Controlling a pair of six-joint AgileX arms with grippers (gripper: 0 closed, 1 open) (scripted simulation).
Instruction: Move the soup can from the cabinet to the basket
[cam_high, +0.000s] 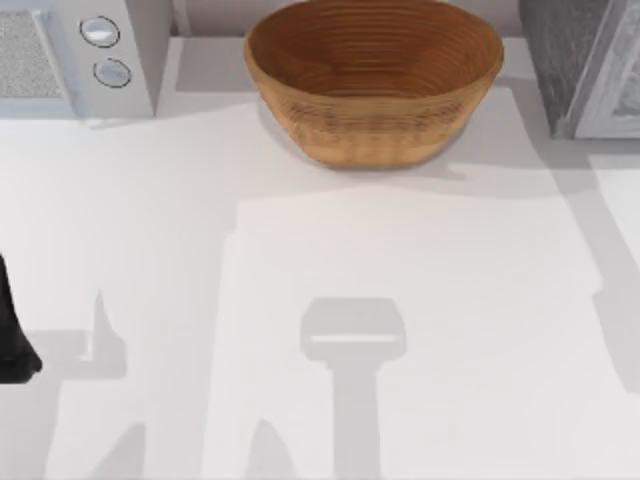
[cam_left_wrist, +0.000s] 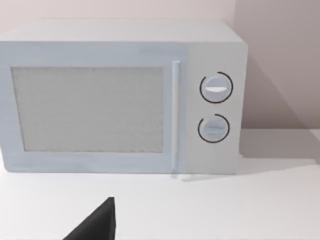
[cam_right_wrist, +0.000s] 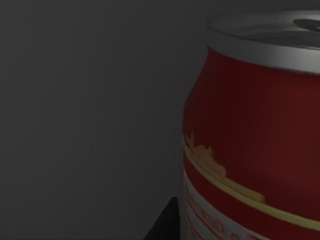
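Left arm (cam_high: 14, 335) parked at surface's (cam_high: 300, 250) left edge. Microwave (cam_left_wrist: 120, 97) back left. Basket (cam_high: 373, 78) back centre. Cabinet (cam_high: 585, 65) back right. Can (cam_right_wrist: 255, 140) upright in dark interior, close before right wrist camera.

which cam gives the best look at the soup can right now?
Right wrist view: the soup can sits close up in dim light, red side and silver lid visible. The top view has the empty basket and the cabinet corner; the left wrist view faces the microwave.
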